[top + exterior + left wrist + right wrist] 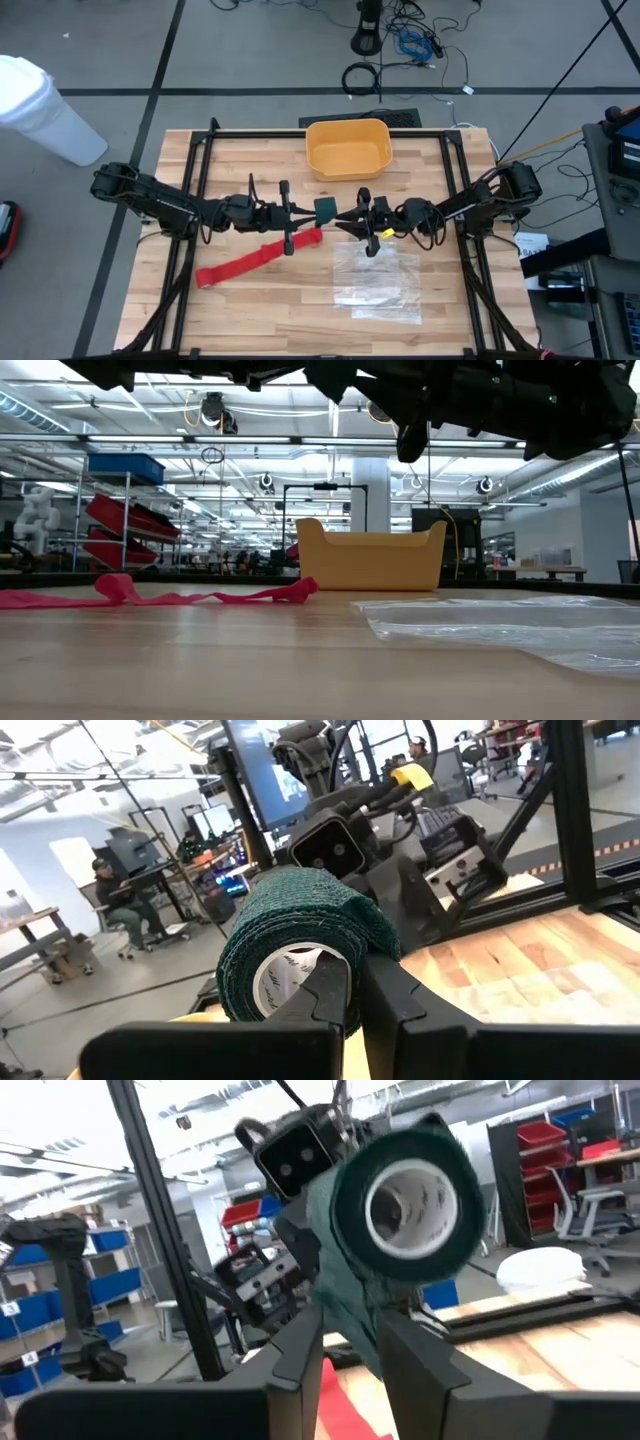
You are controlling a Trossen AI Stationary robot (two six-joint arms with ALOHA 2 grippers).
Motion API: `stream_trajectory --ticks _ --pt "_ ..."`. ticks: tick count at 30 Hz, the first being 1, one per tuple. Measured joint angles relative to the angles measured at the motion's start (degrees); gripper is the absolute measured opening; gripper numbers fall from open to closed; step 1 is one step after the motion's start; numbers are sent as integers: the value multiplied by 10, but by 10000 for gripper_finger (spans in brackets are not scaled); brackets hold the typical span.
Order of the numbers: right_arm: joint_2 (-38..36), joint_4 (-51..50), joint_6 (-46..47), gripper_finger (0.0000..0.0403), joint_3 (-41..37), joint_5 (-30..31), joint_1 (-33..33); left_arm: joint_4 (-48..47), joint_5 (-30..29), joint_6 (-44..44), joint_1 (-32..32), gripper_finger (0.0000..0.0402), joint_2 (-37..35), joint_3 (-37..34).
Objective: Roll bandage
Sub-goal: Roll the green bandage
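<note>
A dark green roll of wrap with a white core hangs in the air over the middle of the table, between my two grippers. My left gripper is shut on the roll itself. My right gripper faces it from the table's right and is part open around green wrap coming off the roll. The red bandage lies flat on the table as a long strip, slanting from the near left up to a point below the left gripper. In the low view the bandage lies slack and rumpled on the wood. My left gripper pinches the roll's wall: one finger sits at the white core's opening and the other outside the green winding. The fingers come in level from the table's left. The roll is lifted clear of the table, its axis roughly level. My right gripper has a bunched length of green wrap between its two fingers, just below the roll. The fingers come in about level from the table's right. The roll's open core faces this gripper. The wrap is clear of the table.
A yellow bin stands at the table's far middle. A clear plastic bag lies flat to the near right of the grippers. Black frame rails run along the table's sides. A white container stands off the table at the far left.
</note>
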Motion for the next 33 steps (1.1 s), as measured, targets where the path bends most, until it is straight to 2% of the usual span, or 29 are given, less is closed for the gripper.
stream_trajectory --ticks 10,14,23,28,33 --pt "0 0 -11 112 0 15 -4 7 -2 -5 0 13 5 0" --pt "0 -1 -6 110 0 15 -13 12 -2 -29 0 13 11 0" --pt "0 2 -4 77 0 11 -18 39 -2 -28 1 13 31 0" --pt "0 4 -19 15 0 9 -17 38 -2 -28 1 13 31 0" --pt "0 5 0 1 0 16 -17 38 -4 -28 1 13 31 0"
